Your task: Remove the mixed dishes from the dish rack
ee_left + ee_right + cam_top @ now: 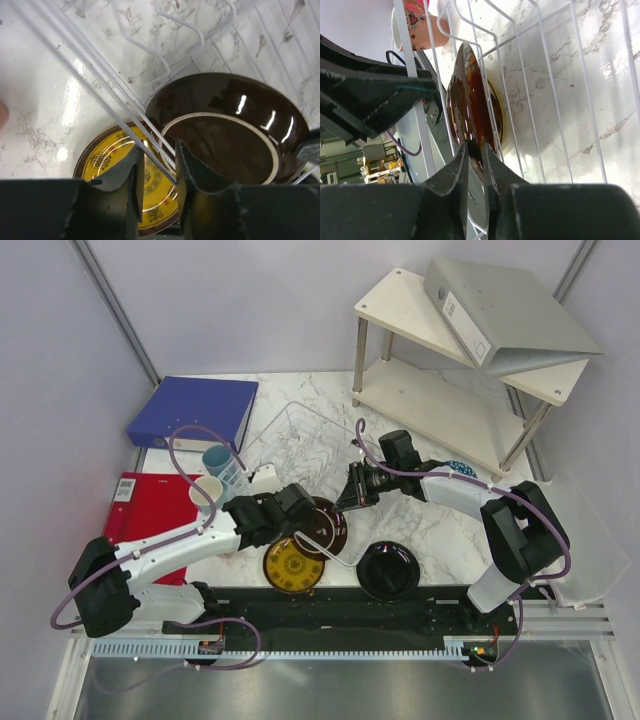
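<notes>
The left gripper (159, 187) is closing on the dish rack (290, 435) wire, its arm hiding part of the rack. The right gripper (476, 155) clamps the dark red-black plate (328, 525) rim, half hidden. The yellow plate (292, 567) and black plate (388, 571) lie on the marble table (440, 525).

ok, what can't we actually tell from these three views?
- Left gripper in the left wrist view: fingers straddle a dish rack wire; contact unclear.
- Top view: arms cover both fingertips.
</notes>
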